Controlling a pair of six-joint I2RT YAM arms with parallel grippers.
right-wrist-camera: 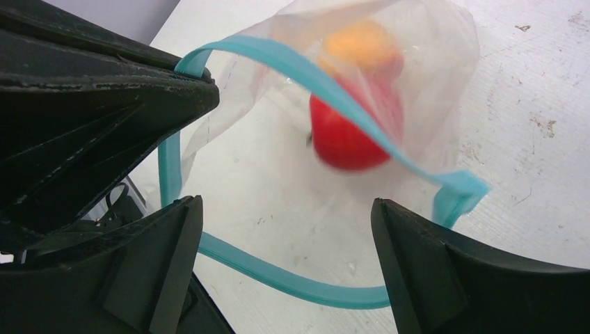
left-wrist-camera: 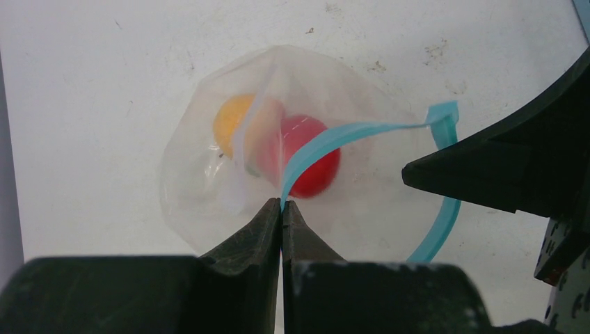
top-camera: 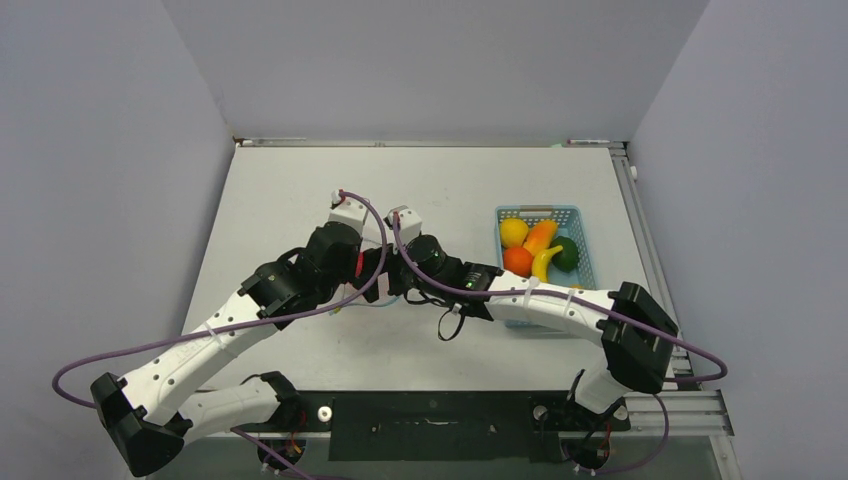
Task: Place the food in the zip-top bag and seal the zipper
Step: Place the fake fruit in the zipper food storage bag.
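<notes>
Two fruits (left-wrist-camera: 309, 156) in zip-top bag (left-wrist-camera: 202, 188) beyond left gripper (left-wrist-camera: 282, 209), clamped on zipper (left-wrist-camera: 348, 132); right gripper (right-wrist-camera: 285, 204) gapes empty; basket (top-camera: 537, 210) well apart.

In the right wrist view the red fruit (right-wrist-camera: 348, 136) and orange fruit (right-wrist-camera: 362, 45) inside the zip-top bag (right-wrist-camera: 445, 83) are smeared by blur, and the zipper (right-wrist-camera: 299, 285) runs out of sight behind the left end effector (right-wrist-camera: 209, 87). From above, both wrists (top-camera: 335, 250) cover the bag almost wholly, and the right forearm (top-camera: 545, 305) hides the basket's (top-camera: 540, 212) near rim.
</notes>
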